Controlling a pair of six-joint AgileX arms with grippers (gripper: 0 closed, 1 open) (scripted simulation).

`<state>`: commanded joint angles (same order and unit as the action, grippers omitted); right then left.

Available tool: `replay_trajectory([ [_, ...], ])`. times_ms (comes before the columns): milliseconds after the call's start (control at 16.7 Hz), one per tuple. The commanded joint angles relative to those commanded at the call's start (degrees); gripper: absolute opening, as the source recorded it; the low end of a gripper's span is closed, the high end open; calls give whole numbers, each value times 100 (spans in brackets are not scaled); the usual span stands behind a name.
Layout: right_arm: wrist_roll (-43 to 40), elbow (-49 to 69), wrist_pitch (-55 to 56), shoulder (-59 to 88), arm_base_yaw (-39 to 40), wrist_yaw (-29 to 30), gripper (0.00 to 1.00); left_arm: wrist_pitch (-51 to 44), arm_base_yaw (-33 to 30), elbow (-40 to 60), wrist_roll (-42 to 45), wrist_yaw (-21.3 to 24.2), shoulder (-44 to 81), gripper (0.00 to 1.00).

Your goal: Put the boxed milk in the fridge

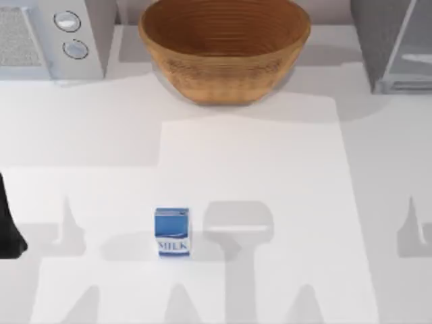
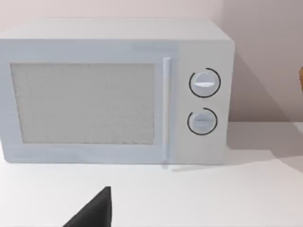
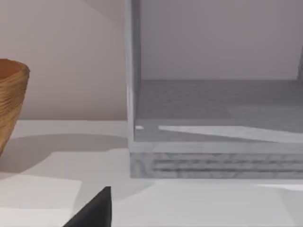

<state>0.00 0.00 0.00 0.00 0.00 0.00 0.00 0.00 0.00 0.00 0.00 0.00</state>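
Small blue boxed milk carton (image 1: 172,231): standing upright on white bench (image 1: 270,175), well apart from left hand (image 1: 10,229).
Left hand: sitting at bench's left edge; finger spread cannot be told.
Tall grey fridge (image 1: 395,44): standing at far right.

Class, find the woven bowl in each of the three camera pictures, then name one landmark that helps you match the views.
Top view: the woven bowl stands at the far middle of the table, between the microwave and the fridge.
Left wrist view: a brown sliver at the picture's edge, beyond the microwave.
Right wrist view: its side beside the fridge.
Shared landmark: the white table.
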Motion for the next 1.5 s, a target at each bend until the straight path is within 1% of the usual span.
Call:
replay_trajectory([
  [240,63,71,17,157,120,107,100,0,0,0,0,0,0,100],
  [360,209,242,62,548,402,372,100,0,0,0,0,0,0,100],
  [480,418,516,150,1196,826,788,100,0,0,0,0,0,0,100],
  [660,786,1094,390,2610,1648,1614,100,0,0,0,0,0,0,100],
  [900,1283,2140,966,5104,2957,2935,100,0,0,0,0,0,0,100],
  [1260,1996,3992,2276,8480,4979,4967,100,0,0,0,0,0,0,100],
  [1500,2403,5059,3157,10498,6119,6079,100,0,0,0,0,0,0,100],
])
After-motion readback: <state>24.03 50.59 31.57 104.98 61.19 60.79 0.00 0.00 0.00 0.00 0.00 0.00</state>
